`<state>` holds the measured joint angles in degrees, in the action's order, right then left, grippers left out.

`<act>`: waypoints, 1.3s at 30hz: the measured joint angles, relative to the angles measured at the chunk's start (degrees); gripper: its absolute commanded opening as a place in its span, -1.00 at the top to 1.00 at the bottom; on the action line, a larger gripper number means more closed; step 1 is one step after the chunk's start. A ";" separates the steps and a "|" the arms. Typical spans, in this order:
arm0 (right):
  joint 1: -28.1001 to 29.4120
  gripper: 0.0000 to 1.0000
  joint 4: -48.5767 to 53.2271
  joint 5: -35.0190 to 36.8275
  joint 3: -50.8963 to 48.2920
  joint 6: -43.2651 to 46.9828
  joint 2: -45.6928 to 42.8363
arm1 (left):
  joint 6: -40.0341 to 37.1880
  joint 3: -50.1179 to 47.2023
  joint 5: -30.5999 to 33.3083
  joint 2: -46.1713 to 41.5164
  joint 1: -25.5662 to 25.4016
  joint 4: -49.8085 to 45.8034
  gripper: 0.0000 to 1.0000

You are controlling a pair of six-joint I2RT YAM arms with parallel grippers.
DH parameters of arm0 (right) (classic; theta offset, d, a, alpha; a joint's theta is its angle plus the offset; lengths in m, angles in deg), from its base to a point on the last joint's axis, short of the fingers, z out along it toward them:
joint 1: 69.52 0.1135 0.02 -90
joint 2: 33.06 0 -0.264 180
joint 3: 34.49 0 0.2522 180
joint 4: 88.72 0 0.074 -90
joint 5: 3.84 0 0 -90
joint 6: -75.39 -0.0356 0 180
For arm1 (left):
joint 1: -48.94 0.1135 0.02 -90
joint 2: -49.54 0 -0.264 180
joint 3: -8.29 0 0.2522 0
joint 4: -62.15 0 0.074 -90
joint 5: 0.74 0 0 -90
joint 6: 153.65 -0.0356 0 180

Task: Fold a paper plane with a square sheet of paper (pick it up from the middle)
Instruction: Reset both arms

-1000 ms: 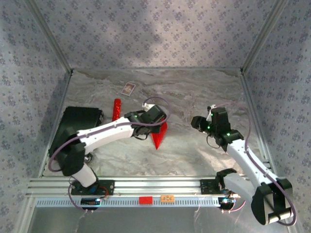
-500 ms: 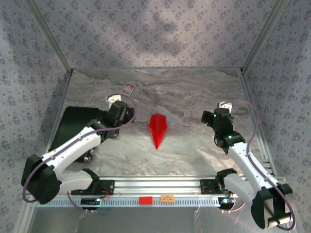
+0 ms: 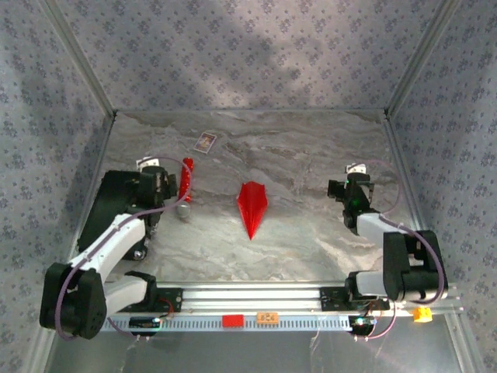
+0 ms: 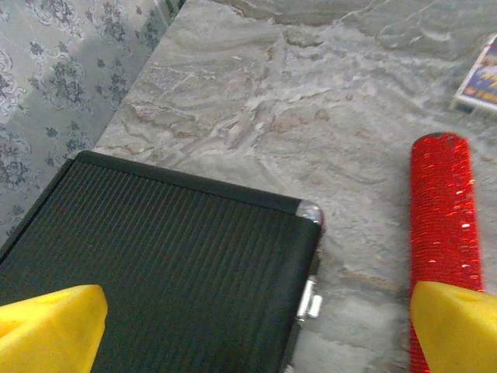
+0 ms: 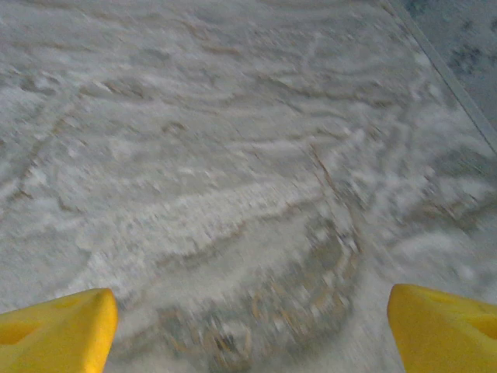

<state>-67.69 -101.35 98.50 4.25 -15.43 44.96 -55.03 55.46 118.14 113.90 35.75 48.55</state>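
The square sheet of paper is now a bright red paper plane [image 3: 252, 207], a slim dart lying flat in the middle of the table with its tip toward the near edge. Nothing touches it. My left gripper [image 3: 155, 185] hangs far to its left, above the corner of a black case; in the left wrist view the left gripper [image 4: 256, 334] is open, its yellow fingertips [image 4: 54, 326] wide apart with nothing between them. My right gripper [image 3: 351, 188] sits far to the plane's right, and in the right wrist view the right gripper [image 5: 252, 326] is open over bare table.
A black ribbed case [image 3: 116, 203] [image 4: 155, 256] lies at the left. Beside it is a red cylindrical stick [image 3: 186, 179] [image 4: 443, 217] with a silver ball tip. A small printed card [image 3: 205, 142] [image 4: 481, 78] lies at the back. Patterned walls close in three sides.
Both arms have drawn back from the centre to their own sides and both grippers have opened. The left gripper has moved away from the plane, which now lies alone on the table.
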 measured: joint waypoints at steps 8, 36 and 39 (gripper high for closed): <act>-2.19 -0.80 -16.81 -9.42 -3.78 3.37 7.96 | -5.62 -3.28 -6.56 8.09 5.03 15.30 -0.99; -2.86 -0.98 -18.56 -8.68 -3.69 2.99 8.68 | -7.52 -10.01 -23.32 22.77 13.57 45.94 -0.99; -2.86 -0.98 -18.56 -8.68 -3.69 2.99 8.68 | -7.52 -9.99 -23.34 22.82 13.57 45.97 -0.99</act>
<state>-70.56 -119.90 89.82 0.55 -12.44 53.63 -62.55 45.48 94.80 136.72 49.33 94.52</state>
